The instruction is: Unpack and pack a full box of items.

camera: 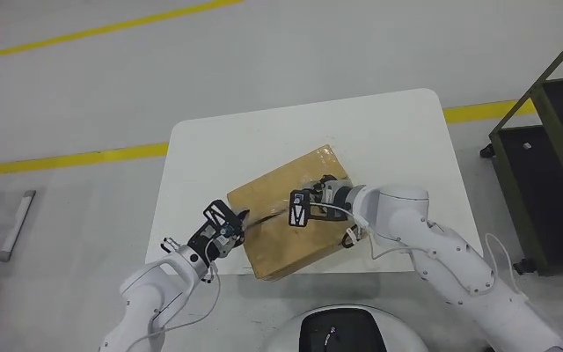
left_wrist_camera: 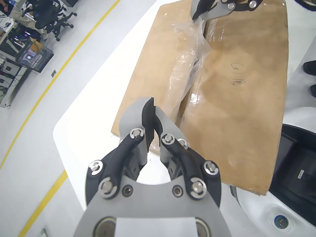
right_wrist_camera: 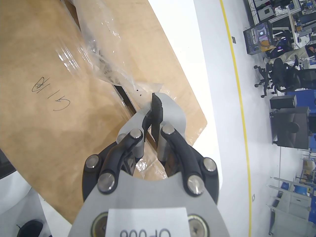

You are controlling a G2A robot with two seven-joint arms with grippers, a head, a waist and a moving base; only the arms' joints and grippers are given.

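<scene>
A flat brown cardboard box (camera: 303, 176) (left_wrist_camera: 234, 114) (right_wrist_camera: 37, 50) lies at an angle on the white table (camera: 264, 141). A strip of clear tape (left_wrist_camera: 195, 48) (right_wrist_camera: 103, 57) is peeled up along the box's centre seam, which gapes a little. My right gripper (camera: 294, 212) (right_wrist_camera: 154, 99) (left_wrist_camera: 197, 18) is shut on the tape's lifted end above the middle of the box. My left gripper (camera: 239, 220) (left_wrist_camera: 150, 106) sits at the box's near-left edge, at the seam's end, with its fingers shut. I see nothing clearly between them.
The box lies near the table's middle, toward the front; bare tabletop lies behind it and to its left (left_wrist_camera: 98, 80) and right. A dark metal cart (camera: 532, 167) stands on the floor to the right of the table. Yellow floor lines run behind.
</scene>
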